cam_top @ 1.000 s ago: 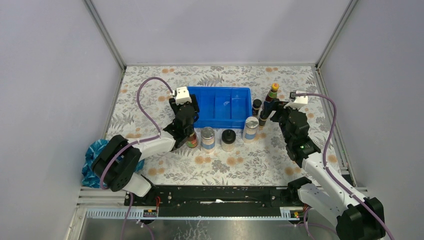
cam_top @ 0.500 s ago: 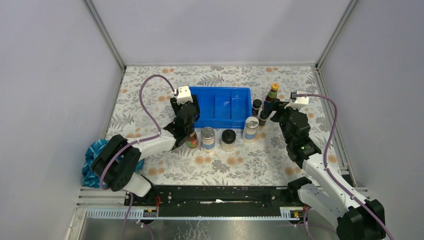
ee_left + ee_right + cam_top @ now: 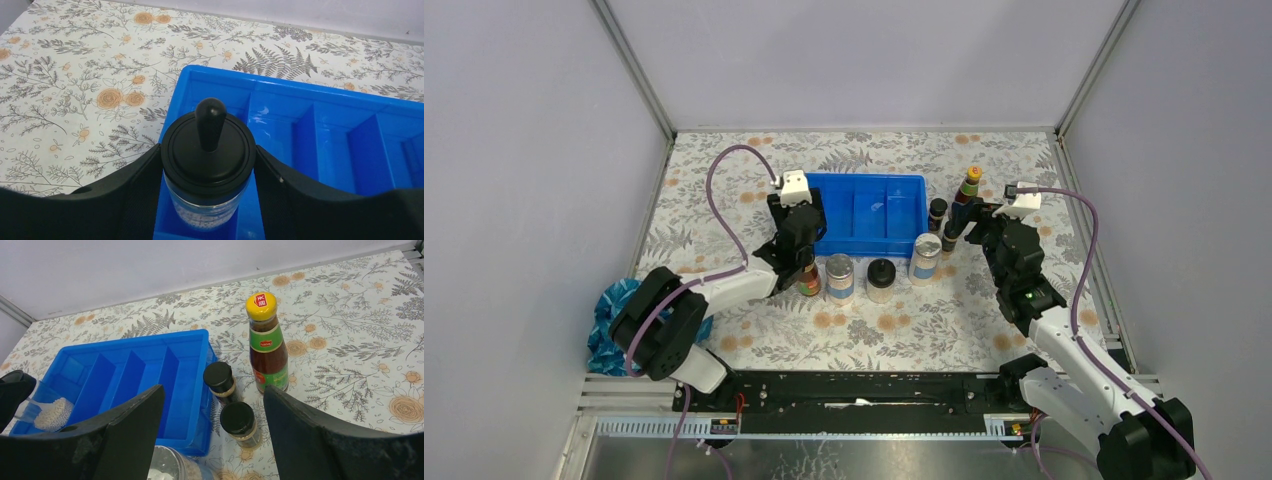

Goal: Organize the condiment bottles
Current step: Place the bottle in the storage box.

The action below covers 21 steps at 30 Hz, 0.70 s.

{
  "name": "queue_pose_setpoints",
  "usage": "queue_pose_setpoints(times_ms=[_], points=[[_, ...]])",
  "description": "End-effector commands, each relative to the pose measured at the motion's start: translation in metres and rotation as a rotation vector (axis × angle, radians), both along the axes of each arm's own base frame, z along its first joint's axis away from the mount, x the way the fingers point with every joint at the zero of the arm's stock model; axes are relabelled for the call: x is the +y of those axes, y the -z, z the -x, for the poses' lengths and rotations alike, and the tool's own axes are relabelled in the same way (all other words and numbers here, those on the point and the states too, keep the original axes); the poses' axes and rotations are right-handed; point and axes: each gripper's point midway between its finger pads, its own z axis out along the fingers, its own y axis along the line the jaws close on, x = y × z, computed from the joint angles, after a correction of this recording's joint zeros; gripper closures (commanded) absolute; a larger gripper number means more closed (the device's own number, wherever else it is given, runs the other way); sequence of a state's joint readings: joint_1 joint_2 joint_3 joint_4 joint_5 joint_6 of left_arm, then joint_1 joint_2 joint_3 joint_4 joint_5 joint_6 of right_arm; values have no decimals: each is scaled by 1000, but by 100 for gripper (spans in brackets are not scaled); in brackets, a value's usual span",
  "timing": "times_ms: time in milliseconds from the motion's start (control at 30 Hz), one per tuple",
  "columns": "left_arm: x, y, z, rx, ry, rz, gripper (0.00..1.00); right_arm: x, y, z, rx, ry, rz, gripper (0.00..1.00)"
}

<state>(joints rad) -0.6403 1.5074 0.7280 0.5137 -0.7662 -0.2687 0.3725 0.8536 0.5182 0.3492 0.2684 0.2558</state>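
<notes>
left wrist view: left gripper (image 3: 207, 167) pinches the black-domed jar (image 3: 207, 145) at lower centre, over an end compartment of the blue tray (image 3: 225, 77). rigid, smooth, probably light; best held just below the lid.

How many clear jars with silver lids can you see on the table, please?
2. One clear silver-lidded jar stands before the blue plastic tray's near wall; the other jar stands by its near right corner. More may be hidden.

Your left gripper (image 3: 799, 243) sits at the blue tray's (image 3: 869, 180) left end; 4 condiment bottles (image 3: 839, 277) stand along its near side.
</notes>
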Motion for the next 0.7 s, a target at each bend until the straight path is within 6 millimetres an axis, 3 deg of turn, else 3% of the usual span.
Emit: queue_pose_setpoints(times_ms=[0, 667], points=[[-6, -24, -9, -48, -3, 40, 100, 4, -14, -3, -46, -8, -16, 20], [-8, -50, -12, -34, 11, 30, 100, 5, -22, -3, -62, -14, -21, 20]])
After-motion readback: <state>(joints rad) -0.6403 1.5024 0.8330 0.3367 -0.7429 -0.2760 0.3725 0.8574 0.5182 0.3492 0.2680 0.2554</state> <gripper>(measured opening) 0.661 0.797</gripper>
